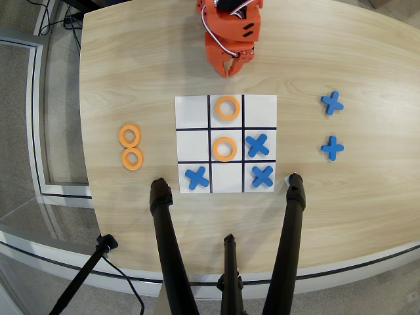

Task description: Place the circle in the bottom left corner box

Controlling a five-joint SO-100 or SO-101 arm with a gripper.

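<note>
Four orange rings show in the overhead view. One ring (227, 108) lies in the top middle cell of the white board (192, 139) and one (224, 149) in the centre cell. Two more rings (130, 136) (132, 158) lie on the table left of the board. The bottom left corner cell (182, 168) holds a blue cross (196, 178). The top left corner cell (192, 110) and the top right one (260, 110) are bare. My orange gripper (235, 66) hangs above the table beyond the board's top edge, looks shut and holds nothing.
Blue crosses lie in the middle right cell (257, 145) and the bottom right cell (262, 176). Two more crosses (332, 102) (332, 148) lie on the wood to the right. Black tripod legs (167, 249) (292, 230) rise below the board.
</note>
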